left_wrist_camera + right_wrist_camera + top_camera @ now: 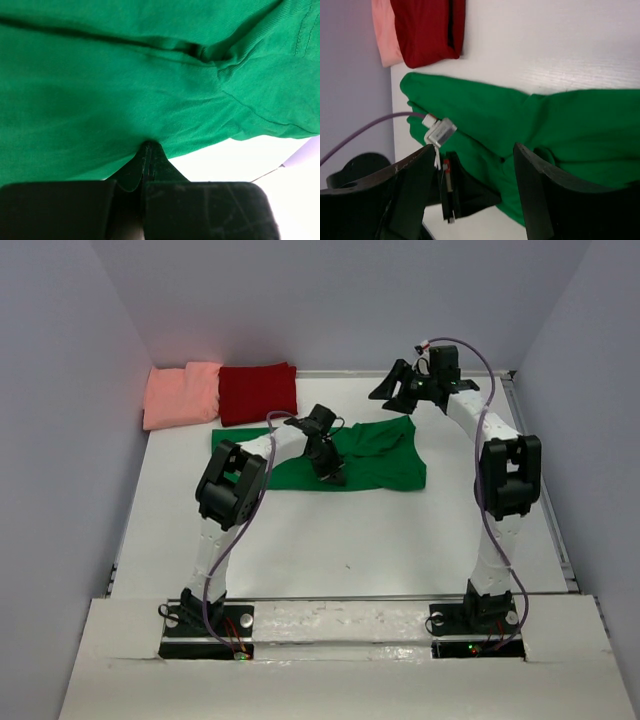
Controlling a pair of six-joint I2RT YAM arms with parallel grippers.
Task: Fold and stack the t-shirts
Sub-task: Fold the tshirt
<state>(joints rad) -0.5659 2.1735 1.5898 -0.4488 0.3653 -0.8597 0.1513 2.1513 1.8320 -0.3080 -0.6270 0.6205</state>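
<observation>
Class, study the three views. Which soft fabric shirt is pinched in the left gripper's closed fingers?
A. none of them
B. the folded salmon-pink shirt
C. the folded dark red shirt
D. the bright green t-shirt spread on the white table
D: the left wrist view shows the left gripper shut on the near edge of the bright green t-shirt, while the salmon-pink shirt and dark red shirt lie folded far off.

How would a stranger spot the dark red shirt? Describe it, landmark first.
Go to the far left corner of the white table. Two folded shirts lie side by side there; the dark red t-shirt is the right-hand one. Its neighbour, the salmon-pink t-shirt, is paler, and the green t-shirt lies spread out mid-table.
</observation>
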